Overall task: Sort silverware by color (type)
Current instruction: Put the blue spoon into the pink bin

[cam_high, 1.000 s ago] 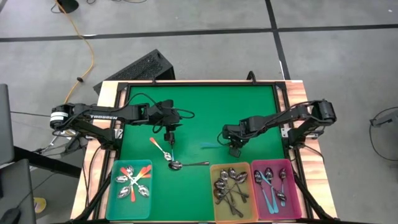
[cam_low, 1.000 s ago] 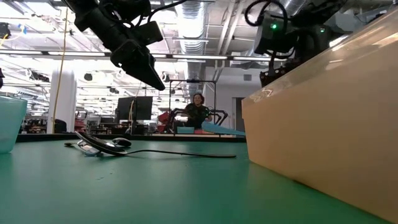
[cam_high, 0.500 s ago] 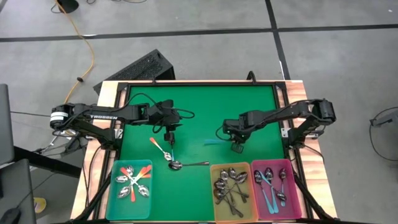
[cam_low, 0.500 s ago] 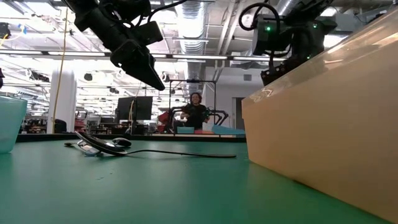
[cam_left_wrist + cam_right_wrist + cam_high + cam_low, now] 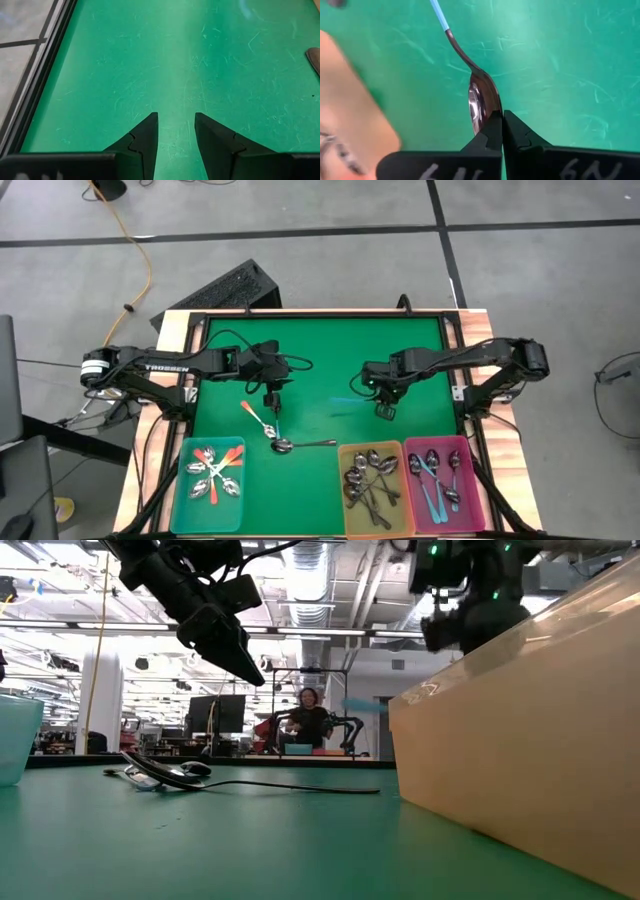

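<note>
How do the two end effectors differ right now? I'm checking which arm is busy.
The right end effector is shut on the blue-handled spoon, carried above the green mat; the left end effector is open and holds nothing. The left hangs over three loose spoons; the right is nearer the bins. Both have dark fingers.

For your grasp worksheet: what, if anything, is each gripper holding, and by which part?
The right gripper holds a blue-handled spoon, pinched at the edge of its metal bowl, handle pointing away. The left gripper is open over the green mat, holding nothing.
</note>
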`<control>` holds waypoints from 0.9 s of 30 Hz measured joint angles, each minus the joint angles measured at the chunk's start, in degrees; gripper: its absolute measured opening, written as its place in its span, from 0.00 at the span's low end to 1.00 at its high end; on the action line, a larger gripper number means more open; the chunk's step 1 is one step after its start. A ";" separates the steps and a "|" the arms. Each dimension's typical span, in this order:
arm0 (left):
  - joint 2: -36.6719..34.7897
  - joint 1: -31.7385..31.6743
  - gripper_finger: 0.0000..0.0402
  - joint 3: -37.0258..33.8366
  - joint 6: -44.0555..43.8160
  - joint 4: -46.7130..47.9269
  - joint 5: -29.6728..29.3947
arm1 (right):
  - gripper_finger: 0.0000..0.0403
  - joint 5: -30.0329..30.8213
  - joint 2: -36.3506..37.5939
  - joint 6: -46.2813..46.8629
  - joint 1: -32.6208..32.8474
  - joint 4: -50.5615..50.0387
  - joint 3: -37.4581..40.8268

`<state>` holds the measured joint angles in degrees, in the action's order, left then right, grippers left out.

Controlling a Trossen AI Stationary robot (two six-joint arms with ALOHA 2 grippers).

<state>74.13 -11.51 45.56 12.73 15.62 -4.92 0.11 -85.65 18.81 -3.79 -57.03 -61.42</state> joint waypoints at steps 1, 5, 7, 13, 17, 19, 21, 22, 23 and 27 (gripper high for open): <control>0.01 0.00 0.28 0.00 0.01 0.01 0.01 | 0.02 -0.01 0.98 0.61 0.21 -0.74 -0.37; 0.00 0.00 0.28 0.00 0.00 0.01 -0.01 | 0.02 -0.06 5.59 4.83 2.19 -3.41 -1.42; 0.00 0.00 0.28 0.00 0.00 -0.01 0.00 | 0.02 -0.07 8.09 7.92 3.80 -4.18 -1.46; 0.00 0.00 0.28 0.00 0.00 -0.03 -0.01 | 0.02 -0.14 14.64 19.55 10.29 -7.03 -1.47; 0.00 0.00 0.28 -0.01 -0.03 -0.07 -0.01 | 0.02 -0.14 17.86 29.04 15.92 -8.71 -1.47; 0.00 0.00 0.28 0.00 -0.16 -0.09 0.01 | 0.02 -0.17 18.97 34.33 19.30 -10.54 -1.47; 0.00 0.00 0.28 0.00 -0.39 -0.09 0.01 | 0.02 -0.17 19.86 39.89 23.00 -12.45 -1.47; 0.00 0.00 0.28 0.00 -0.42 -0.09 0.00 | 0.02 -0.17 20.16 42.79 24.83 -13.71 -1.47; 0.01 0.00 0.28 0.00 -0.42 -0.09 0.01 | 0.02 -0.17 20.33 45.72 26.63 -14.88 -1.47; 0.00 0.00 0.28 0.00 -0.41 -0.09 -0.01 | 0.02 -0.19 20.57 56.74 33.97 -18.50 -1.47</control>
<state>74.13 -11.51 45.56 12.32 15.53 -4.92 -0.08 -65.08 75.55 30.17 -75.53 -62.89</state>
